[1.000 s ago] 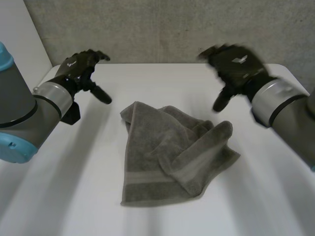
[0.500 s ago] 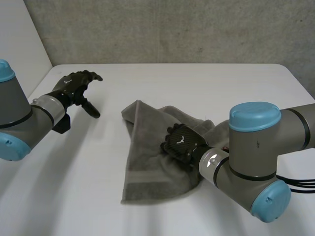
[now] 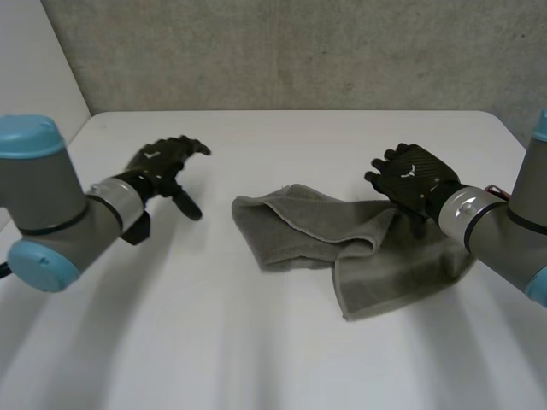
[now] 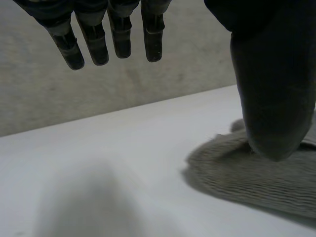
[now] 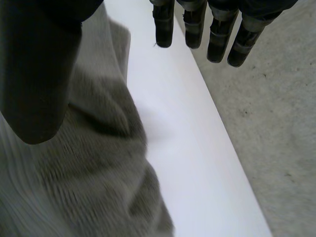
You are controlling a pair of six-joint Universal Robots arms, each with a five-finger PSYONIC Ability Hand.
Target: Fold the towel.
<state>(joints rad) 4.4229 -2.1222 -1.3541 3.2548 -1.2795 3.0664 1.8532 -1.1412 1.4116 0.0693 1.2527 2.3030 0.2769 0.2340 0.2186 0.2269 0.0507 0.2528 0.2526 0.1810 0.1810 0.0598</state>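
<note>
Head view gives me the towel [image 3: 342, 248] lying rumpled on the white counter [image 3: 256, 359], right of the middle. Its left part is doubled over in a soft fold, and a flatter flap spreads toward me on the right. My right hand [image 3: 416, 181] sits over the towel's far right edge; I cannot tell whether the thumb touches the cloth. In the right wrist view its fingers [image 5: 197, 22] are straight and released, with nothing pinched and the towel [image 5: 98, 173] under the palm. My left hand [image 3: 162, 162] hovers well apart from the towel, off its left end. In the left wrist view those fingers [image 4: 113, 39] are straight and released, holding nothing, and an end of the towel [image 4: 247, 177] lies on the counter beyond the thumb.
</note>
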